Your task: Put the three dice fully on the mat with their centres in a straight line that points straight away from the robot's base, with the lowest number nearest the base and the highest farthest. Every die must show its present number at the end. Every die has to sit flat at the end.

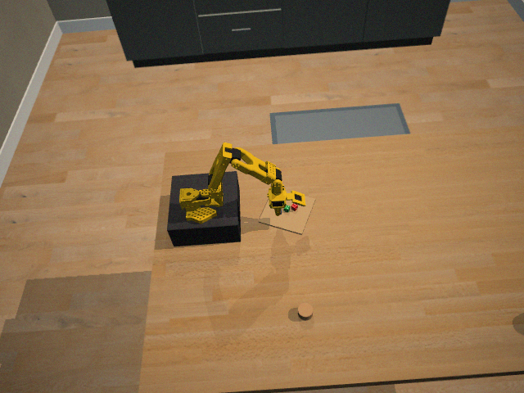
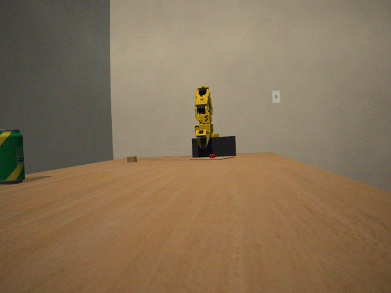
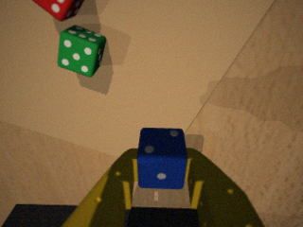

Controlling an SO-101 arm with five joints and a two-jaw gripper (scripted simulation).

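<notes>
My gripper (image 1: 277,213) (image 2: 203,146) (image 3: 161,165) is shut on the blue die (image 2: 203,146) (image 3: 161,158) and holds it above the mat (image 1: 295,223) (image 3: 166,57), near its edge on the base side. The wrist view shows a two-pip face and a one-pip face on the blue die. The green die (image 1: 286,208) (image 3: 78,54) stands on the mat, showing a five and a face with several pips. The red die (image 1: 294,206) (image 2: 212,155) (image 3: 59,8) is beside it, farther from the base and partly cut off in the wrist view. The green die is hidden in the exterior view.
The arm's black base block (image 1: 205,233) (image 2: 224,145) stands left of the mat in the top view. A small round wooden disc (image 1: 304,310) (image 2: 132,159) lies well away from the mat. A green and yellow can (image 2: 11,155) stands at the left of the exterior view.
</notes>
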